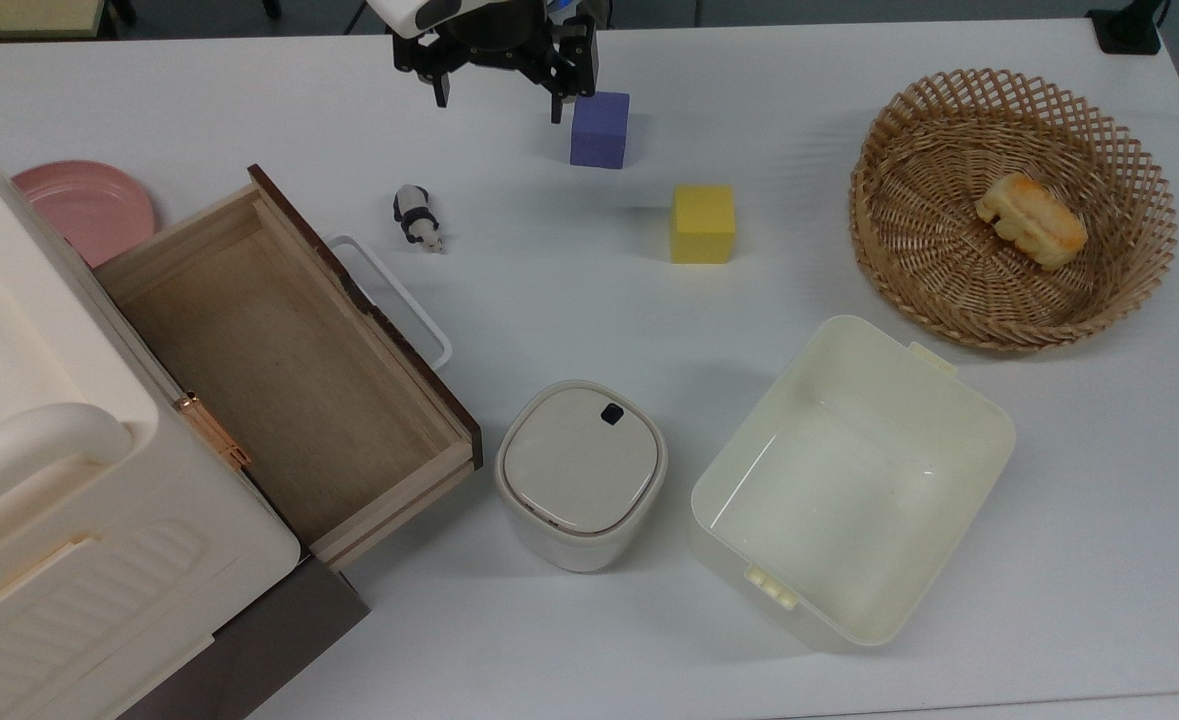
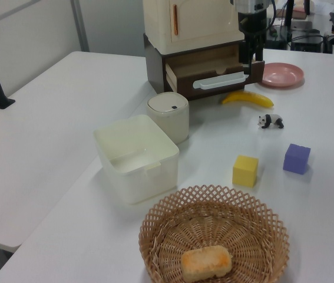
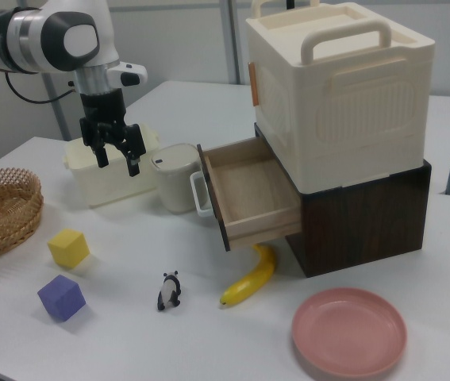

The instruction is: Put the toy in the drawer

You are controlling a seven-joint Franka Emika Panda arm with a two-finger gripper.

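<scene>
The toy [image 1: 417, 217], a small black-and-white panda, lies on the white tabletop [image 1: 569, 300] just beyond the drawer's white loop handle [image 1: 389, 295], not touching it. The drawer [image 1: 289, 370] is pulled open and holds nothing. In the right view a banana [image 3: 250, 278] lies near the toy beneath the drawer. The tool [image 1: 499, 85] hangs above the tabletop with its fingers spread apart, gripping nothing, next to the purple cube [image 1: 600, 130]. The yellow cube [image 1: 703, 224] sits farther toward the top view's right.

bright, even light; soft shadows; mild glare.
</scene>
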